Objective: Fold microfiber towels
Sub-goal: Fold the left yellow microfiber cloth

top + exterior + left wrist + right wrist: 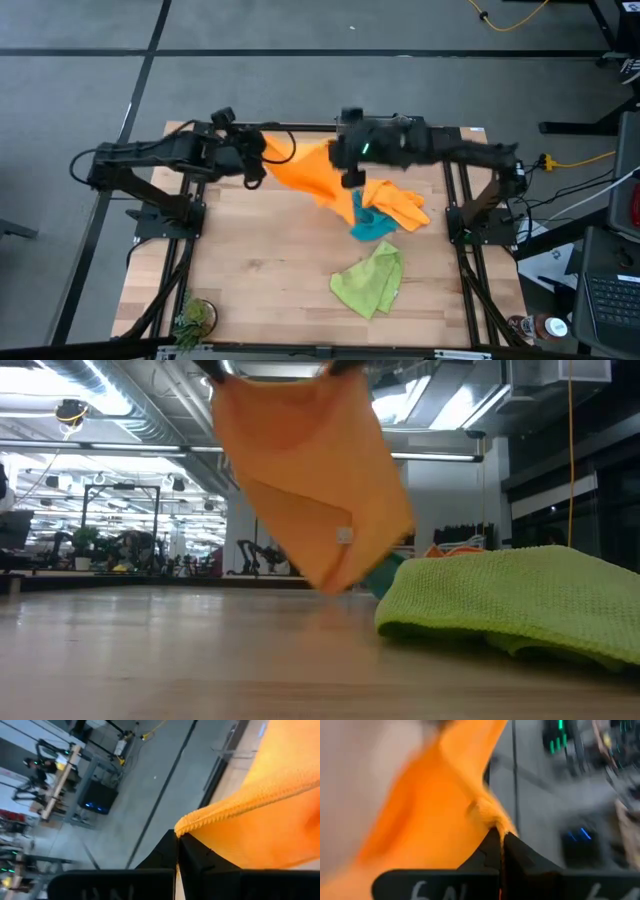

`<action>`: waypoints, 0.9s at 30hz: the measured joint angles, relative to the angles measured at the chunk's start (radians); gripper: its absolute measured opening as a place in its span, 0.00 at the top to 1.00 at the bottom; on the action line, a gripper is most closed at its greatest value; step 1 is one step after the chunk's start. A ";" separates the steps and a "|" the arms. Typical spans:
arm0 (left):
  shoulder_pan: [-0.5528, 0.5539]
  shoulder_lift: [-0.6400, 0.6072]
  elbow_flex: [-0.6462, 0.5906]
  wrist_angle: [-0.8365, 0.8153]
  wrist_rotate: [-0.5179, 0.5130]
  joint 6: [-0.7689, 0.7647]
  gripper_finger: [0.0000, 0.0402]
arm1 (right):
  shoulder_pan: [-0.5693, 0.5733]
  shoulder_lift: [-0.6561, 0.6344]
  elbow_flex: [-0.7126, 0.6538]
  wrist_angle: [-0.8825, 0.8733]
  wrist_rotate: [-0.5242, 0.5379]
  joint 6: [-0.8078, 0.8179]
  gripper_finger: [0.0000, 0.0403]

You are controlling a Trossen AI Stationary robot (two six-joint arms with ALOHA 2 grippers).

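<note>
two dark robot arms reach in over a pale wooden surface [260,270], seen from above. the left gripper [262,160] sits toward eleven o'clock of the surface, and the right gripper [350,178] sits near twelve o'clock, close to the middle of the far edge. between them hangs an orange towel [305,172], stretched out and lifted off the wood. each gripper has its fingers pressed together on one top corner of this towel; in the left wrist view the stitched hem [235,805] runs right into the closed fingers [192,857], and in the right wrist view a bunched corner of orange cloth sits pinched at the tip of the dark fingers [512,852].

from table height the held towel [310,480] droops as a slanted sheet, its lowest corner hanging just above the wood, with a small tag [344,536] showing near that corner.

a second orange towel [400,203] lies crumpled on the surface around two o'clock from the centre. a teal-blue towel [372,226] lies bunched just beside it, touching its near edge. a lime green towel [372,280] lies loosely rumpled toward five o'clock, apart from the teal one.

a small green plant [195,318] stands at the near left corner, around seven o'clock.
</note>
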 joint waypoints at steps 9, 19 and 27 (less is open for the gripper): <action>0.042 -0.026 0.053 -0.046 0.019 0.020 1.00 | -0.169 -0.021 -0.002 0.174 -0.439 0.154 1.00; -0.018 -0.043 0.061 -0.056 0.182 -0.159 1.00 | -0.139 -0.021 -0.002 0.119 -0.772 0.213 1.00; -0.204 -0.042 0.146 -0.278 0.394 -0.519 1.00 | -0.032 -0.030 -0.002 0.094 -0.949 0.210 1.00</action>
